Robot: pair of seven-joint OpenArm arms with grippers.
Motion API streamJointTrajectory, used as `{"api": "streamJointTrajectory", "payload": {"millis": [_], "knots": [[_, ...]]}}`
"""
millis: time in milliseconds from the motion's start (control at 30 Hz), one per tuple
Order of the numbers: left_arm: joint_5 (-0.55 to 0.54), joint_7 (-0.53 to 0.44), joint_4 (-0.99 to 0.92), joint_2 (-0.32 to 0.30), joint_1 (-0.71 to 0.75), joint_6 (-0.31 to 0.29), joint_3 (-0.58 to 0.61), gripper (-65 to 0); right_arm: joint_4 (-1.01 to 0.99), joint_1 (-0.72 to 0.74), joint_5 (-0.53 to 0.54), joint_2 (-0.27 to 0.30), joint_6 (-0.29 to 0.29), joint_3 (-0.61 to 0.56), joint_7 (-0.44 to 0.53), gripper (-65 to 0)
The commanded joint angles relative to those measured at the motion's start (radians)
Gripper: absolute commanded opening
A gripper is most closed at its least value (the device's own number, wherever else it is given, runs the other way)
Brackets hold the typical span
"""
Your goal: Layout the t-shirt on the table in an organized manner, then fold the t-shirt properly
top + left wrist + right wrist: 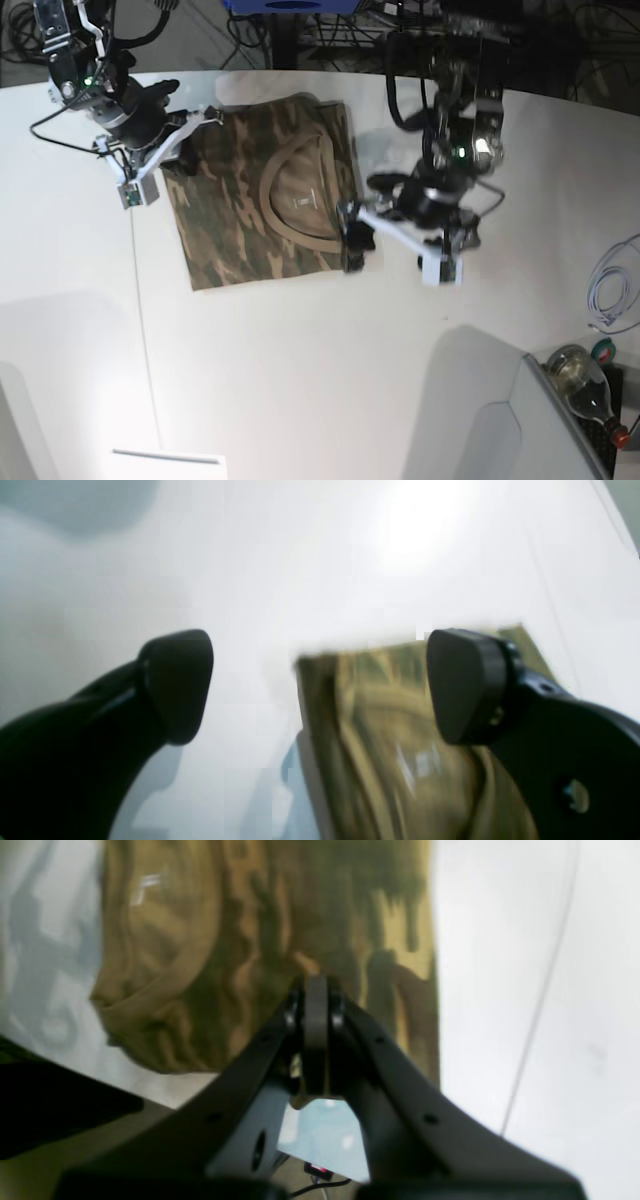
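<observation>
The camouflage t-shirt (240,220) lies folded into a rough rectangle on the white table (300,380), neck band facing up. My left gripper (352,238) hovers at the shirt's right edge. In the left wrist view it (320,687) is open, its black pads spread wide with nothing between them, and the t-shirt (390,740) lies just below. My right gripper (207,118) is at the shirt's far left corner. Seen from the right wrist, it (315,990) is shut, pads pressed together over the t-shirt (200,965), with a bit of tan cloth showing between the fingers.
A thin dark seam line (145,330) runs down the table left of the shirt. A grey box corner (510,420) stands at the front right, with a bottle (585,375) beside it and a coiled white cable (610,290) near the right edge. Cables hang behind the table.
</observation>
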Motion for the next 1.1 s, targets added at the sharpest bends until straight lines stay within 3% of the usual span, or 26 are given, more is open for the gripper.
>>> {"api": "streamJointTrajectory", "payload": {"millis": [0,100,200,300,500,667,867,1067], "knots": [[-0.007,-0.016,0.021,0.003,0.021,-0.010,0.002,0.0,0.023,-0.001,0.006,0.011,0.012,0.006,0.019,-65.0],[-0.007,-0.024,-0.013,0.005,0.086,-0.054,0.002,0.0,0.023,-0.001,0.006,0.011,0.012,0.006,0.021,-65.0],[-0.010,-0.120,-0.096,0.009,0.115,-0.116,0.000,0.0,0.023,-0.001,0.006,0.011,0.012,0.008,0.022,-65.0],[-0.107,-0.194,-0.188,0.005,0.113,-0.117,0.002,0.0,0.023,-0.001,0.006,0.011,0.012,0.008,0.022,-65.0],[-0.300,-0.198,-0.293,-0.031,0.063,-0.117,0.014,0.0,0.038,-0.012,0.006,-0.001,0.012,0.080,0.024,-65.0],[-0.306,-0.194,-0.316,-0.028,0.024,-0.119,0.025,0.0,0.058,-0.021,0.006,-0.012,0.016,0.169,0.024,-65.0],[-0.308,-0.198,-0.352,-0.026,-0.005,-0.119,0.101,0.0,0.052,-0.021,0.006,-0.010,0.018,0.175,0.024,-65.0],[-0.309,-0.194,-0.490,-0.005,-0.065,-0.119,0.103,-1.8,0.050,-0.021,0.006,-0.007,0.018,0.175,0.024,-65.0]]}}
